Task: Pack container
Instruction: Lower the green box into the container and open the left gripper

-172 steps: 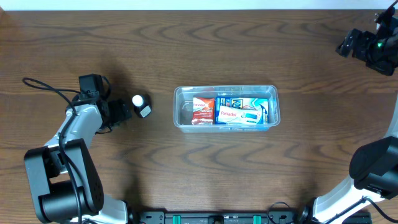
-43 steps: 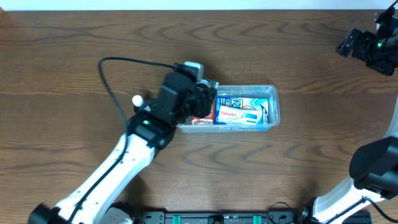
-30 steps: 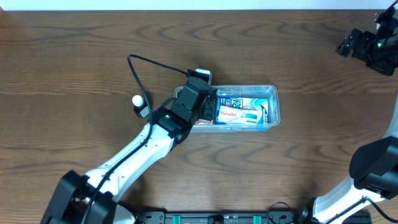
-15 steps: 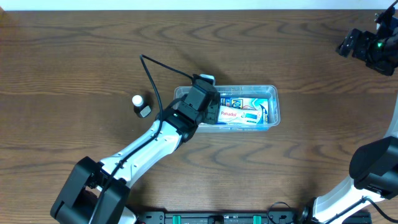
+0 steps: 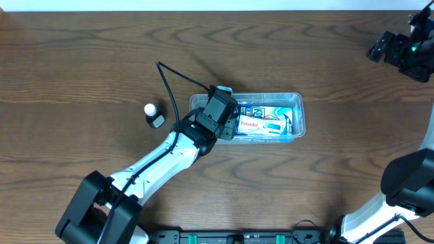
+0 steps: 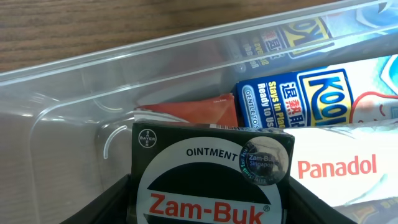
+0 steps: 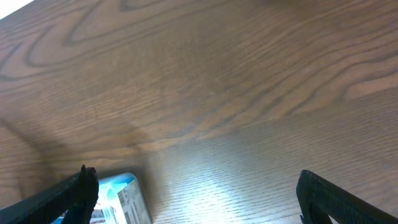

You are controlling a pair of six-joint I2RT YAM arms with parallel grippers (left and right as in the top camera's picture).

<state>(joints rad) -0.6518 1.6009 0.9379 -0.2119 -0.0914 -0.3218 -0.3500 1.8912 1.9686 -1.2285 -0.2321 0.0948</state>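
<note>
While its arm (image 5: 159, 159) stretches diagonally over the container (image 5: 300, 115), the left hand (image 6: 205, 202) clamps a Zam-Buk box (image 6: 211, 162).

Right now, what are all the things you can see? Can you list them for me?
Clear plastic rectangular tub: one, see-through, middle of the table.
Dark green Zam-Buk ointment box: one, green, at the tub's left end, between the left fingers.
White Panadol packet: one, white, inside the tub.
Blue-and-white packet: one, blue and white, inside the tub beside the Panadol.
Orange-red packet: one, orange-red, inside the tub, partly hidden by the box.
Small white round thing: one, white with a grey bit beside it, on the table left of the tub; too small to name.
Brown wooden table: one, brown, under everything.
Left gripper: one, black, gripping the ointment box.
Right gripper: one, black, far right corner, open and empty.
</note>
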